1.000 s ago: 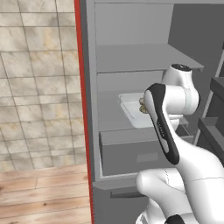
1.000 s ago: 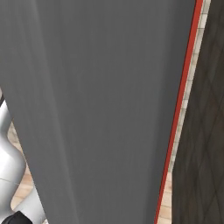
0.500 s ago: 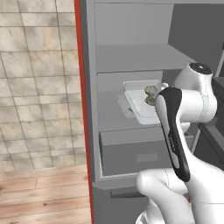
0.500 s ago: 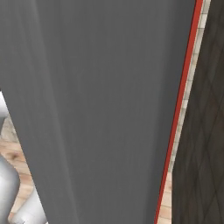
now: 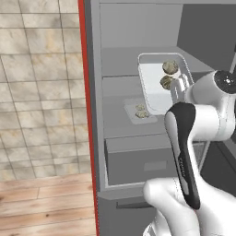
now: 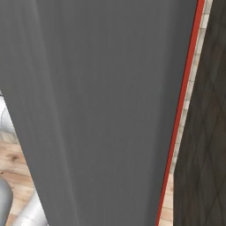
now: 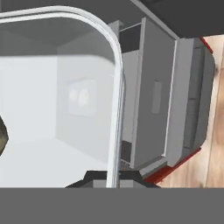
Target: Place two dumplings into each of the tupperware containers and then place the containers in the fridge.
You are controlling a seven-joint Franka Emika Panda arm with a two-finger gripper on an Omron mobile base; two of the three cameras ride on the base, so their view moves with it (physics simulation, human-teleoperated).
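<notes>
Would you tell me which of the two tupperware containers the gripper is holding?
The upper container, raised in the gripper; the other container lies flat on the fridge shelf.

A shallow clear rectangular tupperware container point(image 5: 154, 85) sat raised above the flat grey fridge shelf point(image 5: 115, 122), with two lumpy beige dumplings point(image 5: 168, 73) inside it toward its right side, one behind the other. A second clear rectangular container point(image 5: 138, 110) lay flat on that shelf, below and left of the first, with two small dumplings point(image 5: 141, 110) in it. The grey fridge drawer point(image 5: 143, 159) stood beneath the shelf, and the red outer fridge edge point(image 5: 87, 115) ran upright to the left of both.
</notes>
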